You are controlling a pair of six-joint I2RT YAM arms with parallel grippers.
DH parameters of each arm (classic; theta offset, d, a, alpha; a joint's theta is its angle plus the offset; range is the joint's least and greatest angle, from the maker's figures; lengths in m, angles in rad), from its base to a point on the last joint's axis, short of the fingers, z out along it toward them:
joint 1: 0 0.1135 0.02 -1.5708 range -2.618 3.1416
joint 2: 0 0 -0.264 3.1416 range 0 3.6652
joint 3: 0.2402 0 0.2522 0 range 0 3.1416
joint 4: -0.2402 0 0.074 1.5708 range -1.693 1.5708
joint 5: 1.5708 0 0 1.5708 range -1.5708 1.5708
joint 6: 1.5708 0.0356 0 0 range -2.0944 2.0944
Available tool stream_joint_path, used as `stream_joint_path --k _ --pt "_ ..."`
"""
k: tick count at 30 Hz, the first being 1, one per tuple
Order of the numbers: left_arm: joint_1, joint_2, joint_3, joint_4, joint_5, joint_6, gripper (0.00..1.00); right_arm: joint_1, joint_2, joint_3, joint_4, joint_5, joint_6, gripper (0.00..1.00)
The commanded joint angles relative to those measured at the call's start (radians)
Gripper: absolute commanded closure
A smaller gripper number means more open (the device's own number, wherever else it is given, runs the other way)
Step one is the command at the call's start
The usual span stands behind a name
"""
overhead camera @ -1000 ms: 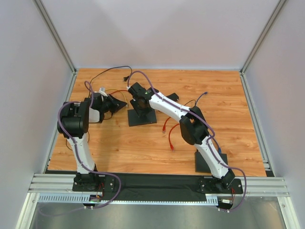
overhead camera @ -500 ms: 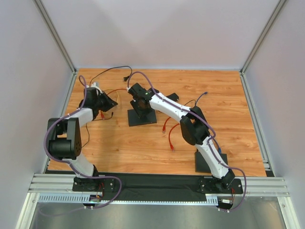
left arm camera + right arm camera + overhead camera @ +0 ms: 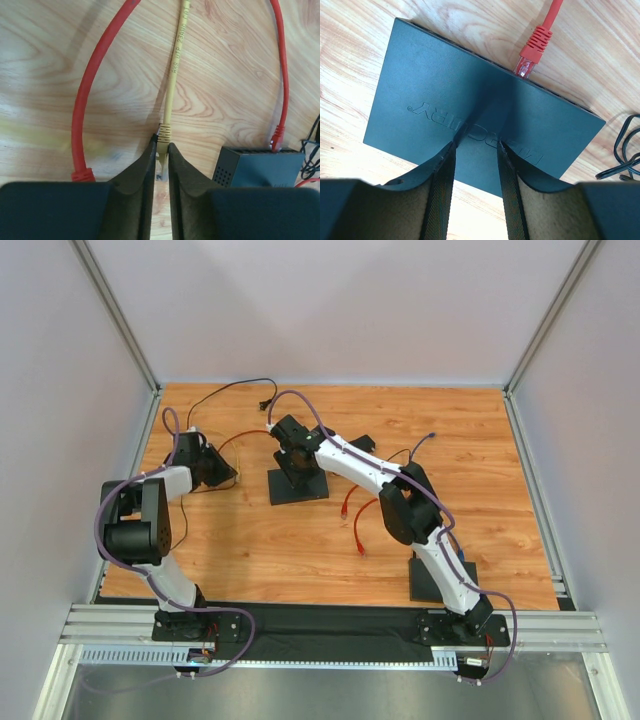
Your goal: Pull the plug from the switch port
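1 switch, black, flat on wood table. Holds 1 red plug, seated in far side, its cable running off away from it. 1 yellow plug out of switch, on table near it, not touching; yellow cable trailing away.

L gripper narrow, yellow plug right between fingers; can't tell if pinched or just flanked. R gripper abt half wide, over mid of switch top, nothing between fingers but the lid; can't tell if tips touch it.

Count, L wrist view: 3 red cables, 1 into switch, 1 at right edge beyond it, 1 loose red cable w/ booted end just beside L finger. 1 yellow cable.

Count, top view: 2 more red strands on table beside switch, R-arm side; 1 black cable at far edge; 1 black plate near R arm base.
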Motion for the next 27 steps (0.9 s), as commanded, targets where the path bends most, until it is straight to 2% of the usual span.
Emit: stream_joint_path --k 1,2,7,12,18,23,27 --pt "0.007 -0.028 0.005 0.035 -0.013 0.005 0.71 0.007 0.049 -0.068 -0.179 -0.05 0.001 0.59" --pt "0.006 -0.035 -0.001 0.041 -0.009 0.003 0.65 0.007 0.044 -0.074 -0.176 -0.05 0.002 0.59" --pt "0.007 -0.08 -0.047 0.112 0.029 -0.006 0.57 0.004 0.0 -0.085 -0.164 -0.05 0.011 0.58" --pt "0.006 -0.161 -0.093 0.19 0.083 -0.009 0.56 -0.005 -0.059 -0.109 -0.148 -0.05 0.024 0.57" --pt "-0.022 -0.21 -0.115 0.319 0.19 0.002 0.56 -0.039 -0.198 -0.235 -0.075 -0.096 0.047 0.55" --pt "-0.111 -0.16 -0.038 0.369 0.301 0.011 0.56 -0.074 -0.3 -0.328 -0.009 -0.13 0.061 0.53" --pt "-0.184 -0.129 -0.023 0.437 0.319 -0.017 0.57 -0.119 -0.329 -0.365 0.031 -0.179 0.067 0.52"
